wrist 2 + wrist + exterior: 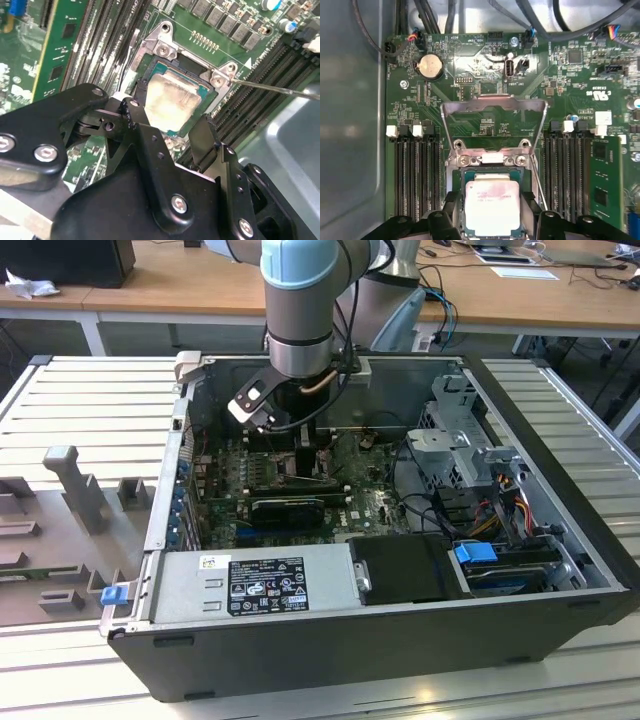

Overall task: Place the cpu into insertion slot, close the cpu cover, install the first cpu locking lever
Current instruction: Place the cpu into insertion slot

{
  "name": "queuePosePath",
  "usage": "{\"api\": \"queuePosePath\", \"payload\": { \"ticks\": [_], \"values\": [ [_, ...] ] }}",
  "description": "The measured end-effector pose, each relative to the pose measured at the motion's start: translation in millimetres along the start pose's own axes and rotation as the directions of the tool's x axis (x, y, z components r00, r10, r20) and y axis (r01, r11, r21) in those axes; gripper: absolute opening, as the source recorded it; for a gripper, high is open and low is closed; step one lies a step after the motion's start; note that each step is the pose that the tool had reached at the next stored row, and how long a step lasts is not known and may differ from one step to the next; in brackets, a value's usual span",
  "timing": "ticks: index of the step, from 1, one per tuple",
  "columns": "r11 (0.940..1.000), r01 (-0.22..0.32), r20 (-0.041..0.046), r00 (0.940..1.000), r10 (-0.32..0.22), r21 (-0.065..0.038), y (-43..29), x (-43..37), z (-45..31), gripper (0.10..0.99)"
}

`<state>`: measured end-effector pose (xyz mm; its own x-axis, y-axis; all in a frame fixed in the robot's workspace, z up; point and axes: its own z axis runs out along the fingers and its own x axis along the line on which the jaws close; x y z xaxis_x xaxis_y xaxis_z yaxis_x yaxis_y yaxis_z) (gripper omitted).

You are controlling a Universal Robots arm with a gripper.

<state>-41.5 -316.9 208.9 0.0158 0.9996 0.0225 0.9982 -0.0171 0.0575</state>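
Gripper [167,115] sits low in the computer case [400,630], straddling the chip [492,207], which lies in its socket [492,171]; the jaws are open, not gripping it. Cover [492,103] stands open.

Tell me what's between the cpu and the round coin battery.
In the first wrist view, the raised cpu cover stands between the cpu and the coin battery.

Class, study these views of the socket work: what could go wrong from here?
1. The gripper sits close around the cpu in the insertion slot; lifting off skewed might shift it.
2. The cpu cover stands open; closing it on a shifted chip could damage the slot.
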Motion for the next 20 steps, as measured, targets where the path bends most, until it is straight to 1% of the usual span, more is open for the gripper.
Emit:
{"api": "queuePosePath", "payload": {
  "ticks": [2,4,5,6,7,9,10,11,12,13,15,20],
  "values": [
    [1.0000,0.000,0.0047,1.0000,0.000,0.000,0.1,0.1,-1.3,0.604],
    [1.0000,0.000,0.0056,1.0000,0.000,0.000,0.0,-1.6,-1.7,0.604],
    [1.0000,0.000,0.0057,1.0000,0.000,0.000,0.1,-2.3,-1.9,0.588],
    [1.0000,0.000,0.0063,1.0000,0.000,0.000,0.1,-2.9,-2.1,0.525],
    [1.0000,0.000,0.0070,1.0000,0.000,0.000,0.1,-3.1,-2.3,0.525],
    [1.0000,0.000,0.0089,1.0000,0.000,0.000,0.1,-3.3,-3.2,0.400],
    [1.0000,0.000,0.0090,1.0000,0.000,0.000,0.2,-3.3,-3.7,0.400],
    [1.0000,0.000,0.0094,1.0000,0.000,0.000,0.3,-3.2,-4.5,0.282],
    [1.0000,0.001,0.0103,0.9999,-0.001,0.000,0.4,-3.2,-4.9,0.220],
    [1.0000,0.001,0.0114,0.9999,-0.001,0.000,0.4,-3.2,-5.2,0.220],
    [1.0000,0.001,0.0128,0.9999,-0.001,0.000,0.3,-3.2,-5.6,0.106],
    [1.0000,0.001,0.0139,0.9999,-0.001,0.000,0.4,-3.2,-7.9,0.106]
  ]
}}
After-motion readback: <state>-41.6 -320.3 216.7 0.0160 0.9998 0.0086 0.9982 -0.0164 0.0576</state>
